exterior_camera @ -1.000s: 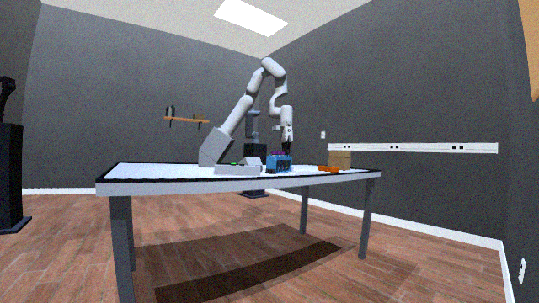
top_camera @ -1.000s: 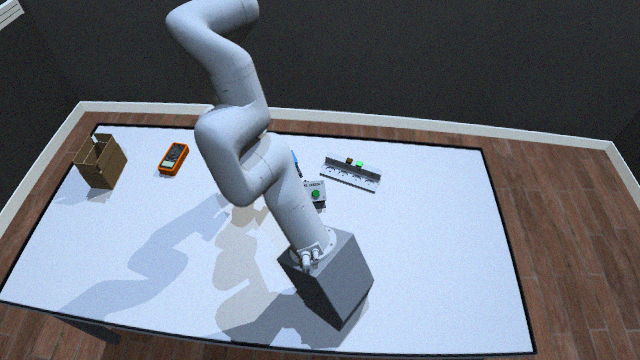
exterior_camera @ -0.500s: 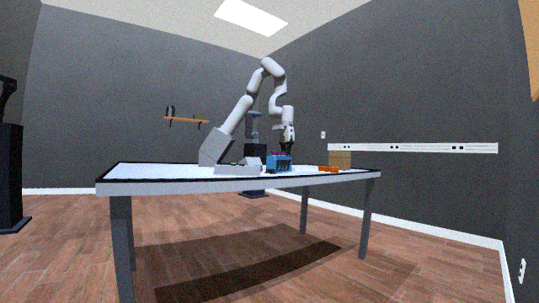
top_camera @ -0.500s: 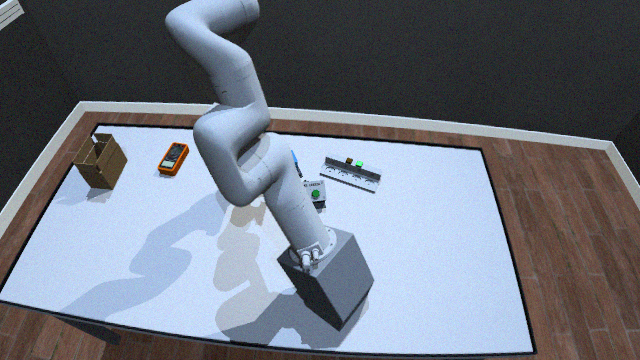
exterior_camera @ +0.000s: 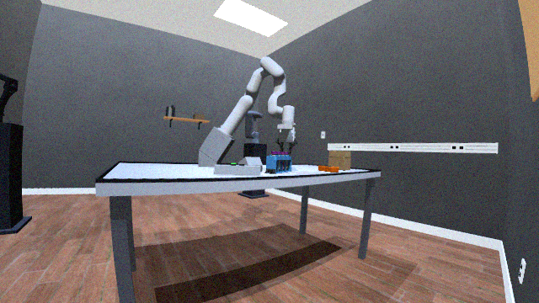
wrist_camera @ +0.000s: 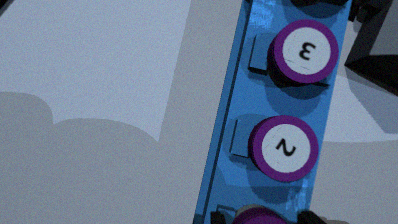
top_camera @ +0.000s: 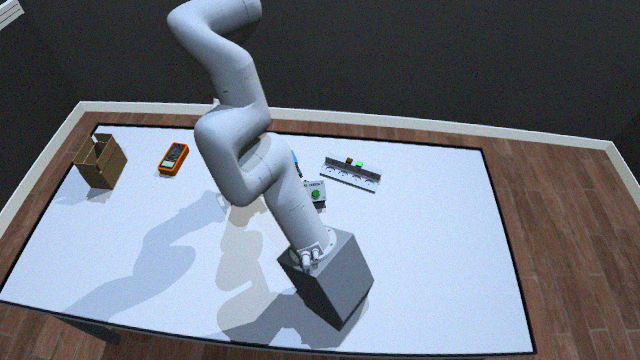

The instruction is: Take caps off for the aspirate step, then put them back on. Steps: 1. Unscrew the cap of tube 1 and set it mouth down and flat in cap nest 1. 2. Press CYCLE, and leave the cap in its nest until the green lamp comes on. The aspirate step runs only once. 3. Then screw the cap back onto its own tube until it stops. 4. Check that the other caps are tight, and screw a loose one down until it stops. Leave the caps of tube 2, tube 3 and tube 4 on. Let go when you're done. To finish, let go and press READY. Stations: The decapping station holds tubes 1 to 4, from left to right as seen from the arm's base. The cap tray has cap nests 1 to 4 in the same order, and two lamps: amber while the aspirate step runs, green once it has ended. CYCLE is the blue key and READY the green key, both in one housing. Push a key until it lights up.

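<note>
— Two dark fingertips peek in at the bottom edge of the wrist view, one on each side of a purple cap (wrist_camera: 257,215). Is the end effector (wrist_camera: 261,220) gripping it?

— No. The fingers stand partly apart, straddling that cap without clamping it. By its place in the row it is the cap of tube 1, sitting on the blue decapping station (wrist_camera: 225,190), though only its upper rim shows.

— And the neighbours?

— Next along the station comes the cap marked 2 (wrist_camera: 284,148), then the one marked 3 (wrist_camera: 303,51). Both are purple rings around white discs, and both sit on their tubes. The fourth is out of the picture. The white counter (wrist_camera: 100,60) lies to one side of the station, crossed by the arm's shadows.

— What does the top view add?

— There the arm covers most of the station. Just beside it stands the grey key housing (top_camera: 315,186) with the green key (top_camera: 315,193) showing. I cannot see the blue key from there.

— And further out?

— The cap tray (top_camera: 372,176) lies a little beyond the housing, apart from it. On its back edge the green lamp (top_camera: 358,163) glows and the amber lamp (top_camera: 349,160) beside it looks dark. Its nests are too small to read.

— Anything past that?

— An orange multimeter (top_camera: 173,158) lies on the other side of the arm, and an open cardboard box (top_camera: 100,160) stands near the counter's corner.
</note>
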{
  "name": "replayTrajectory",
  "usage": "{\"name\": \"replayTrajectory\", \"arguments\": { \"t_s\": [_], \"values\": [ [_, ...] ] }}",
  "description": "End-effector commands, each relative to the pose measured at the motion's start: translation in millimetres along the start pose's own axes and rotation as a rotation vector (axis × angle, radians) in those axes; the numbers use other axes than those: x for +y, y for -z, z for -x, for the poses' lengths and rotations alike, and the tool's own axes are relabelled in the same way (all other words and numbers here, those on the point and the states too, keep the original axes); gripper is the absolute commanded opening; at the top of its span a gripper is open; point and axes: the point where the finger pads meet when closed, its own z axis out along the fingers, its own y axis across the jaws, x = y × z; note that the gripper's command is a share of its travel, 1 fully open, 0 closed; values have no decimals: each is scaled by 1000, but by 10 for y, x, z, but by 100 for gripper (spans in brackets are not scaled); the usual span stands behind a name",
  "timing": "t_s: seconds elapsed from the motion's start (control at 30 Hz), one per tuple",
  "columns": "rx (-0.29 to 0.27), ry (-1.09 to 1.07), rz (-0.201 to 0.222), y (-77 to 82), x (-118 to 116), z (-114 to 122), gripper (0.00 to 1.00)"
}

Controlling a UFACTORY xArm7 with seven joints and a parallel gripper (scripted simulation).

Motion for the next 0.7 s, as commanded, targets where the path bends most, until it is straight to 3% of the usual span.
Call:
{"name": "replayTrajectory", "arguments": {
  "t_s": [0.0, 0.2, 0.47, 0.5, 0.67],
  "values": [
    [-35, 276, -27, 6, -13, -4, 46],
    [-34, 551, -34, 5, -13, -4, 46],
    [-34, 551, -34, 6, -13, -4, 46],
    [-34, 551, -34, 5, -13, -4, 0],
    [-34, 551, -34, 5, -13, -4, 0]
  ]
}}
